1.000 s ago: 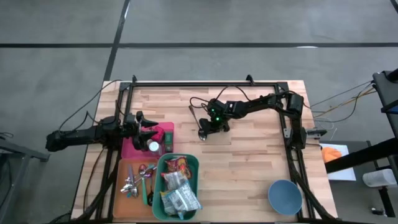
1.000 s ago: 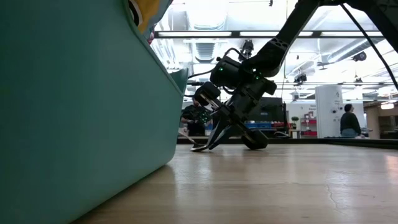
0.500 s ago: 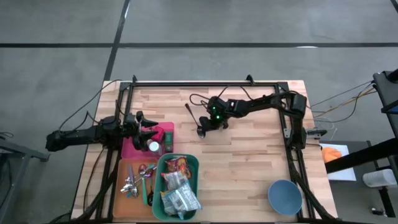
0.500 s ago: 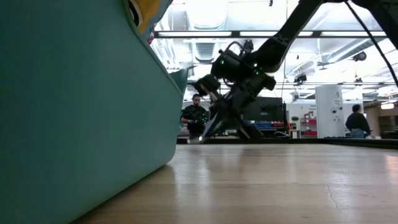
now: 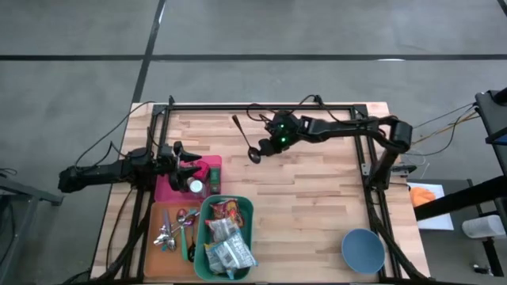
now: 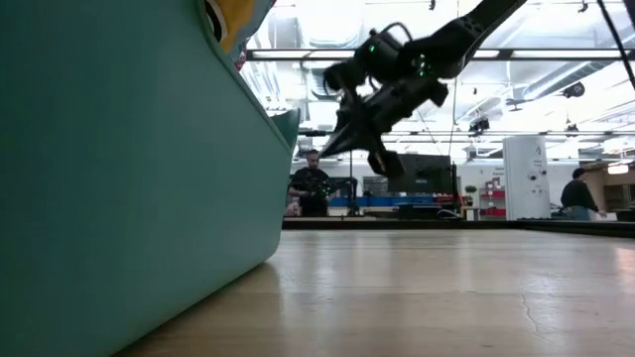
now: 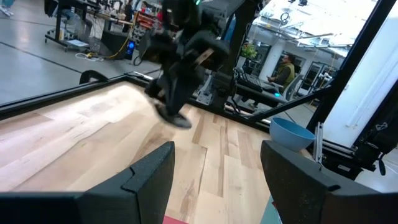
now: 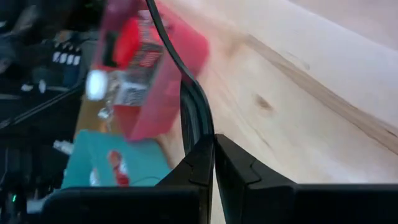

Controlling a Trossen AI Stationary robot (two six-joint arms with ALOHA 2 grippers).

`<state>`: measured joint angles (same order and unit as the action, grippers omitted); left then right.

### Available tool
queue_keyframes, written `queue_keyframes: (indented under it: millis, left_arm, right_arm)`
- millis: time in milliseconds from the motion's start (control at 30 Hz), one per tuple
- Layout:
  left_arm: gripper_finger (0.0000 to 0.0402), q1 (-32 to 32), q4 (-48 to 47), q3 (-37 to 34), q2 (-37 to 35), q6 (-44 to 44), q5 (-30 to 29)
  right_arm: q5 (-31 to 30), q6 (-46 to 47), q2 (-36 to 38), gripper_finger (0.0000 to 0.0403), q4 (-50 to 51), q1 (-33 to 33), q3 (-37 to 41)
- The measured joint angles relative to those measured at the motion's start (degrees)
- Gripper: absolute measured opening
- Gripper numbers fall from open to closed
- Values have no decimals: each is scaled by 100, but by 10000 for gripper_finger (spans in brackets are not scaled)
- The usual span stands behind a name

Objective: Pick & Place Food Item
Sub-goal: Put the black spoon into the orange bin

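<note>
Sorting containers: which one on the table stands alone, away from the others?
The blue bowl at the near right corner; the pink, orange and teal bins cluster left.

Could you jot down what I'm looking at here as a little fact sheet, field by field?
Setting: wooden table, seen from above
Right gripper: shut on a dark spoon, raised off the table near its far edge
Left gripper: open, waiting over the pink tray
Teal bin: holds snack packets
Orange tray: holds cutlery
Blue bowl: near right corner
</note>
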<state>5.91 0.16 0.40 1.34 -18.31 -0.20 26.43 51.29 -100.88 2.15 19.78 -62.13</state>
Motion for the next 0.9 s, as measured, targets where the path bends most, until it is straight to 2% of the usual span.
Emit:
queue_keyframes:
  millis: [300,533,667,900]
  left_arm:
    - [239,-3,0,0,0,0,2]
    - [239,-2,0,0,0,0,-1]
    - [239,-2,0,0,0,0,1]
    - [239,-2,0,0,0,0,0]
  right_arm:
    - [67,-969,859,8,-7,-59,7]
    - [107,-1934,1534,8,-202,-385,15]
    - [122,-2614,1654,8,-494,-691,15]
    - [64,-2942,1572,8,-1119,-1129,2]
